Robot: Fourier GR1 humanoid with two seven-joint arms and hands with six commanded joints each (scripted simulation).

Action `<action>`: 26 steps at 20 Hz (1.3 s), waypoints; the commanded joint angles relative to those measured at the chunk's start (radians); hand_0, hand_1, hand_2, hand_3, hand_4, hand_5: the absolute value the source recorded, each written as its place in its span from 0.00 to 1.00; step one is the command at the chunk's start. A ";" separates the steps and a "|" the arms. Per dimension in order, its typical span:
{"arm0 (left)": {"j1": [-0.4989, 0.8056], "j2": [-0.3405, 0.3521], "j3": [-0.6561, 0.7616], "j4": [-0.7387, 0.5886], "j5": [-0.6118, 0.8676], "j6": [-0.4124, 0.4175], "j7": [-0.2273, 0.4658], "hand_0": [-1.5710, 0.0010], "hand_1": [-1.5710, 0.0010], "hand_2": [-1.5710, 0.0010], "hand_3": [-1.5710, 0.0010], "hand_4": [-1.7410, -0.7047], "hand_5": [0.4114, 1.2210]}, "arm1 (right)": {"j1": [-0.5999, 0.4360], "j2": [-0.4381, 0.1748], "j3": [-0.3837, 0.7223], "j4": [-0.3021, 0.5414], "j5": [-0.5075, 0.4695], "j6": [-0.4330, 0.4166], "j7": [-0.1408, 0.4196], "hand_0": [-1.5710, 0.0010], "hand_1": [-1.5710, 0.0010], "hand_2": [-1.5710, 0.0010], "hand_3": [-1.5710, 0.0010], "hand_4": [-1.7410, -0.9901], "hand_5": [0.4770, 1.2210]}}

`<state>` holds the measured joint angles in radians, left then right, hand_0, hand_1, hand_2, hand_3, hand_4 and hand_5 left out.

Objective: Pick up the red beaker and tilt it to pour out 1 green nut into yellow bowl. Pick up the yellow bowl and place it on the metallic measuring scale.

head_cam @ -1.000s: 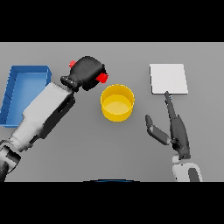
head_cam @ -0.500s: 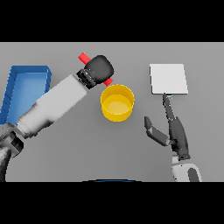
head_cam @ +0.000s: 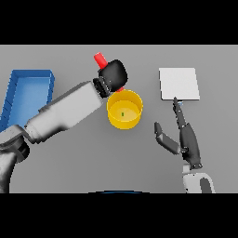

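One green nut (head_cam: pixel 122 113) already lies in the yellow bowl (head_cam: pixel 124 110) near the table's middle, so the pour looks done. Its fingers wrapped round the tilted red beaker (head_cam: pixel 99 59), the left robot hand (head_cam: pixel 113 74) hovers at the bowl's far rim. Lifting the bowl onto the metallic measuring scale (head_cam: pixel 179 83), toward the far right, remains. Beside the bowl, the right robot hand (head_cam: pixel 182 137) waits with fingers straight.

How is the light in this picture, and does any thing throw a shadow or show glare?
Head view: the light is flat and even; the grey table shows no clear cast shadow under the yellow bowl or the right hand. The metallic scale looks plain pale, without glare. The left hand is very dark, so its fingers around the red beaker are hard to tell apart.
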<state>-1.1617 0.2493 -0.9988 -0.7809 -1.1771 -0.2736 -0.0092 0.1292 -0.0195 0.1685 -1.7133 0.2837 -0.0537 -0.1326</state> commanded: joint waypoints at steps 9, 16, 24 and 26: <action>-0.114 -0.037 -0.200 0.047 -0.116 -0.042 -0.066 0.00 0.00 0.00 0.00 0.01 1.00 | -0.012 0.003 0.009 0.000 0.044 -0.030 0.003 1.00 1.00 1.00 1.00 0.91 0.26; -0.219 -0.047 -0.216 0.100 -0.095 -0.025 -0.112 0.00 0.00 0.00 0.00 0.01 1.00 | -0.010 0.010 0.015 0.012 0.047 -0.031 -0.010 1.00 1.00 1.00 1.00 0.94 0.28; -0.392 0.044 -0.005 0.283 0.090 0.035 -0.123 0.00 0.00 0.00 0.22 0.01 1.00 | -0.018 0.006 0.011 0.015 0.048 -0.035 -0.004 1.00 1.00 1.00 1.00 0.97 0.27; -0.421 0.074 0.091 0.350 0.179 0.004 -0.079 0.00 0.00 0.00 0.14 0.01 1.00 | -0.010 0.001 0.013 0.012 0.052 -0.036 -0.031 1.00 1.00 1.00 1.00 0.99 0.27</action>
<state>-1.5836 0.3248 -0.9081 -0.4305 -0.9973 -0.2717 -0.0846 0.1183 -0.0183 0.1813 -1.7020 0.3353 -0.0902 -0.1621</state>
